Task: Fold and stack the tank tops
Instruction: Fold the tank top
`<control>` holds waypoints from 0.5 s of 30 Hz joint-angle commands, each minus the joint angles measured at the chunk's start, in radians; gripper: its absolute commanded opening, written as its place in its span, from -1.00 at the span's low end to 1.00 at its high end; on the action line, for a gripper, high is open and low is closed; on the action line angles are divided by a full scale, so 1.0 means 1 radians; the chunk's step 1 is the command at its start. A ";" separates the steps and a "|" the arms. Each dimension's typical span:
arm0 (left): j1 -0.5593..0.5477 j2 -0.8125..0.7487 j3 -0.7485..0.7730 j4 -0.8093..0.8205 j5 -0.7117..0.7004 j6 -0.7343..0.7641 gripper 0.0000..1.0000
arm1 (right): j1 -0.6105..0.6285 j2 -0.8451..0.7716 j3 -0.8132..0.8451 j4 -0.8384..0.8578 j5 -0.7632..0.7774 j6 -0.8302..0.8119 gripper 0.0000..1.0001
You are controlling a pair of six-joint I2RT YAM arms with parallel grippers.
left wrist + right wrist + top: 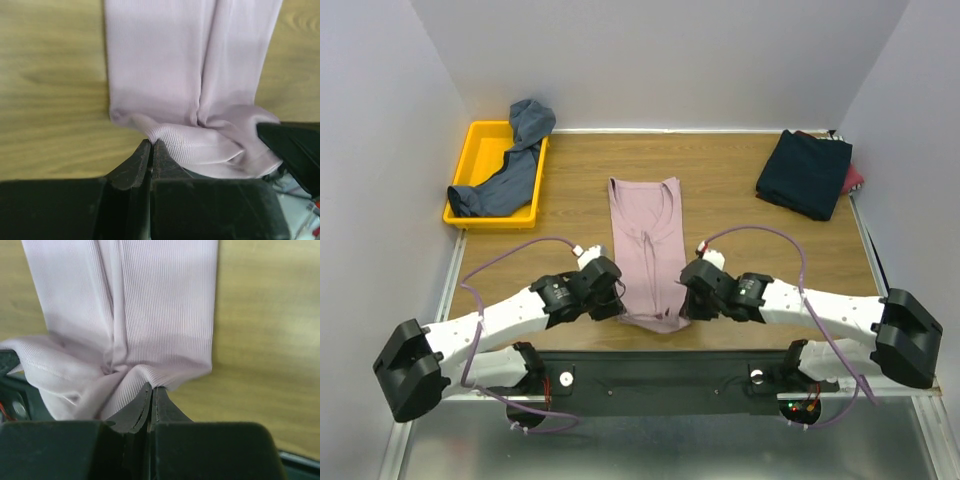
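A dusty pink tank top (646,240) lies folded lengthwise in the middle of the table, neckline at the far end. My left gripper (152,143) is shut on the near left corner of the pink tank top (165,75), its hem bunched at the tips. My right gripper (152,387) is shut on the near right corner of the pink tank top (150,305). In the top view the left gripper (617,306) and right gripper (686,306) flank the hem. A blue-grey tank top (510,170) hangs over the tray. Dark navy (805,172) and red (854,180) tank tops are stacked at the far right.
The yellow tray (472,150) stands at the far left corner. White walls close in the table on three sides. Bare wood (740,240) lies either side of the pink top. The other arm's black gripper (292,150) shows at the right of the left wrist view.
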 commanded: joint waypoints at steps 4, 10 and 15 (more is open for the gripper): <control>0.152 0.077 0.104 0.091 -0.036 0.151 -1.00 | -0.138 0.096 0.118 0.083 0.063 -0.178 -0.99; 0.224 0.170 0.168 0.169 -0.045 0.210 -1.00 | -0.204 0.220 0.197 0.156 0.083 -0.246 -0.99; 0.285 0.244 0.207 0.238 -0.042 0.236 -1.00 | -0.241 0.312 0.279 0.217 0.092 -0.293 -0.99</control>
